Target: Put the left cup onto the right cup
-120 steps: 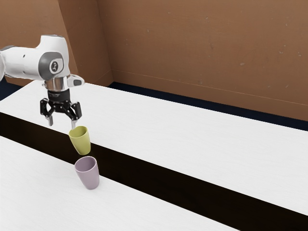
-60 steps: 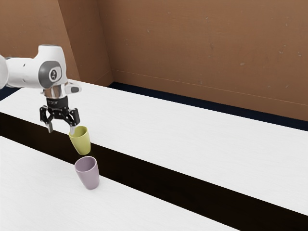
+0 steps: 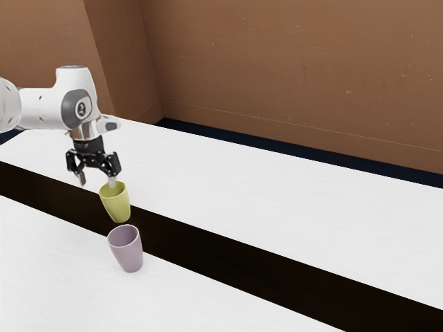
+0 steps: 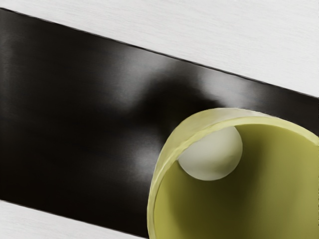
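Observation:
A yellow-green cup (image 3: 116,203) stands upright on the black stripe of the table. A purple cup (image 3: 126,248) stands just in front of it on the near white part. My gripper (image 3: 96,180) hangs open just above and slightly to the exterior view's left of the yellow-green cup. One finger reaches down to the cup's rim, the other is outside it. In the wrist view the yellow-green cup (image 4: 239,184) opens right below my hand, with a pale round shape inside its rim.
The white table (image 3: 277,200) is crossed by a wide black stripe (image 3: 228,259) running from the exterior view's left to its lower right. A brown wall (image 3: 291,69) stands behind the table's far edge.
My hand has shifted toward the exterior view's right and come a little lower, ending over the yellow-green cup's rim. Neither cup has moved.

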Robot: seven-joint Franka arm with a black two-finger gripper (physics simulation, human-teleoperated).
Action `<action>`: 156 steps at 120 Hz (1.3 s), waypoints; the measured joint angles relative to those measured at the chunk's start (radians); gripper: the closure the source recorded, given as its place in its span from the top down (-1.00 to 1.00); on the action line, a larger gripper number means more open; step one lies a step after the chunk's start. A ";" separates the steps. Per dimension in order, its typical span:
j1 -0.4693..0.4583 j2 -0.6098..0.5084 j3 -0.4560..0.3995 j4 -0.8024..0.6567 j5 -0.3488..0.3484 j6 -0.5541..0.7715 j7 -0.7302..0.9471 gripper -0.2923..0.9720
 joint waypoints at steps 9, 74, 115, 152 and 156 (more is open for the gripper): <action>0.003 0.012 0.000 0.009 -0.006 0.003 0.009 0.54; 0.023 0.086 0.000 0.043 -0.033 0.029 0.058 0.54; 0.025 0.113 0.001 0.043 -0.062 0.059 0.087 0.54; 0.025 0.113 0.002 0.044 -0.064 0.070 0.102 -0.15; 0.025 0.113 0.002 0.044 -0.065 0.071 0.103 -0.24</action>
